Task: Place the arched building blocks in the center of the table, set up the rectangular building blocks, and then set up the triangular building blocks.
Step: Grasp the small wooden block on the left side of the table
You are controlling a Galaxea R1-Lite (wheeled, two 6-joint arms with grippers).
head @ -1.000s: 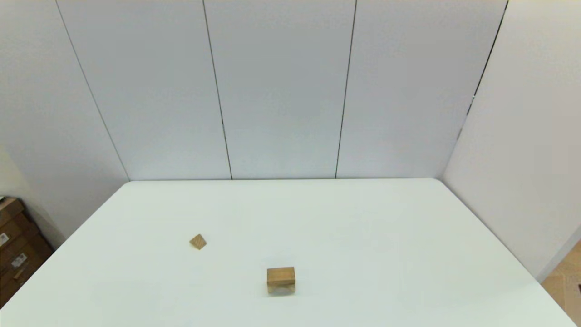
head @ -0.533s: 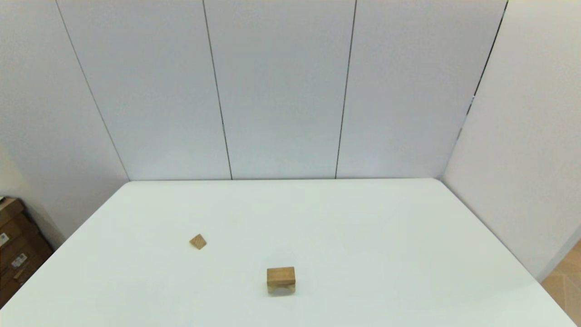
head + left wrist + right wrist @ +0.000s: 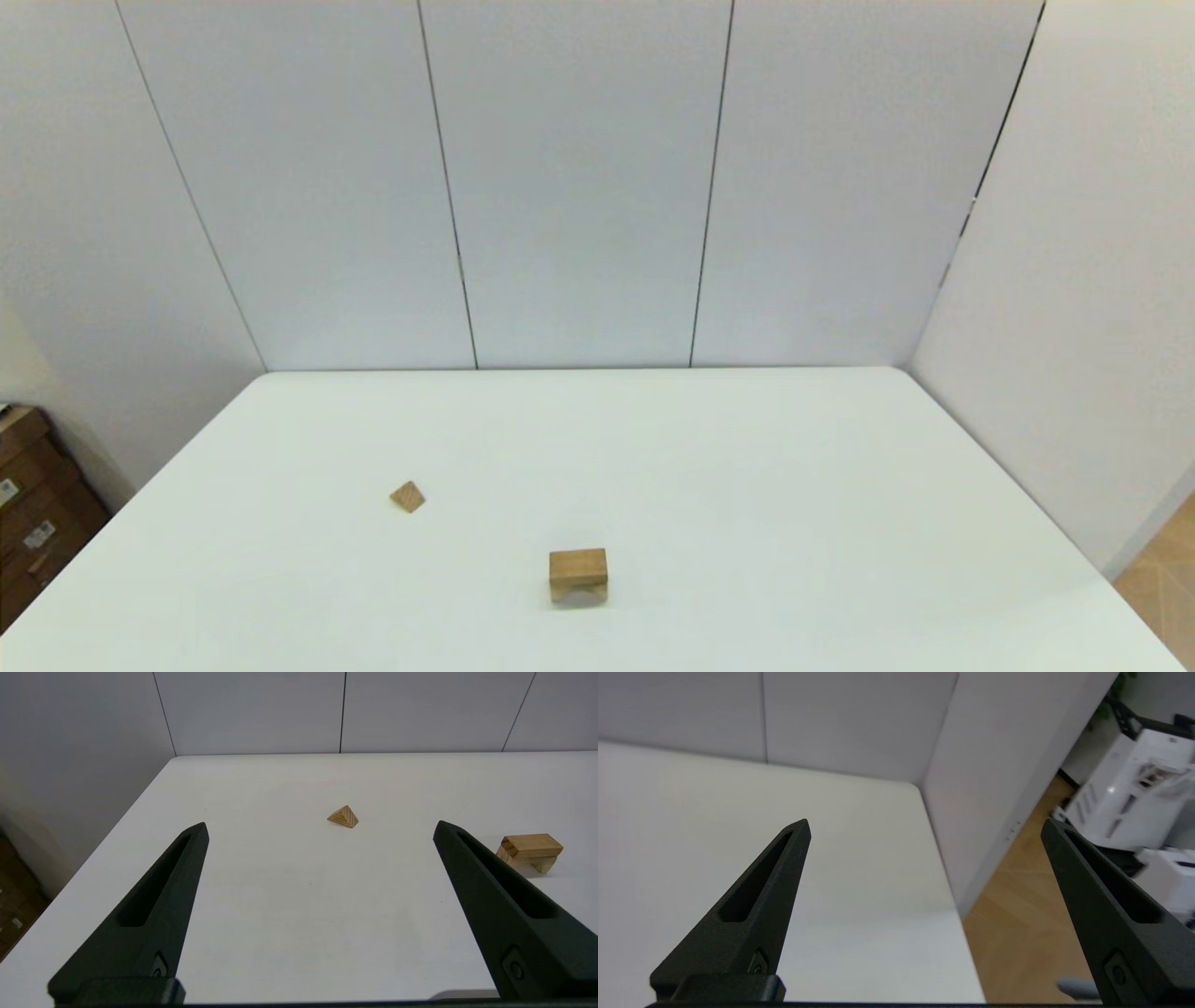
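Gaping wide, left pincer (image 3: 320,828) empty; right pincer (image 3: 924,826) likewise.

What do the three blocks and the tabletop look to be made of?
Triangular block: light wood, apparently unpainted; parallel grain lines show on its sloping face. Rectangular block, lying on the arched block: both tan wood with a matte look; banded end grain shows on the stack's end. Table: smooth white top, faintly glossy, perhaps laminate or plastic; the pictures cannot settle which.
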